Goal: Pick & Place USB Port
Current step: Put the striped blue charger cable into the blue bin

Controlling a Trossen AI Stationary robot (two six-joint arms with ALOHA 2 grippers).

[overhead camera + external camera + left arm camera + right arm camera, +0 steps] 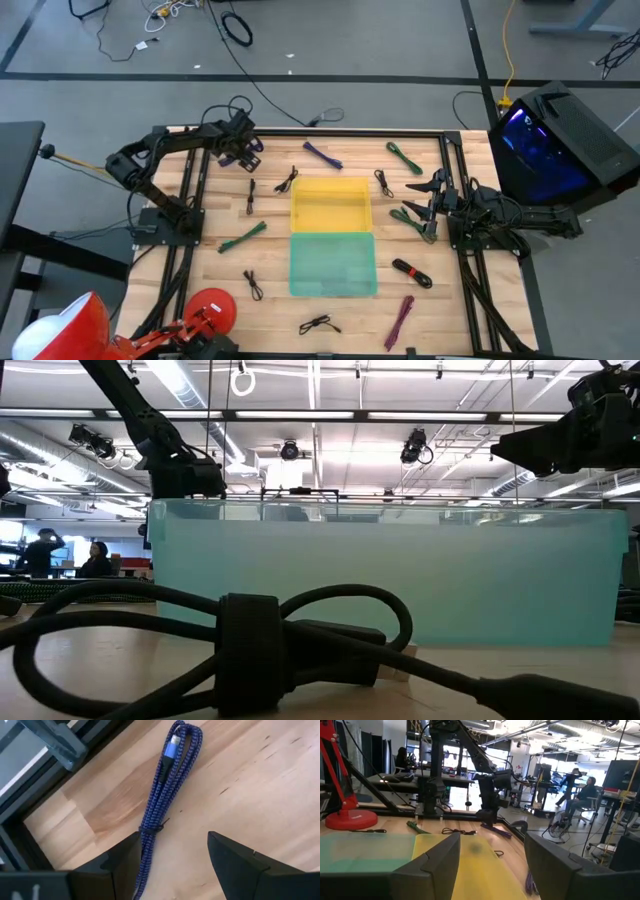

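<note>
USB cable beneath open left pincer

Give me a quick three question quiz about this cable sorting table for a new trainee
1. True or false: the yellow bin sits beside the green bin, touching it.
2. Which tool hovers over the blue braided cable: A) left tool B) right tool?
3. Fill in: the left tool's fingers are ____.

Key: 1 true; 2 A; 3 open.
</note>
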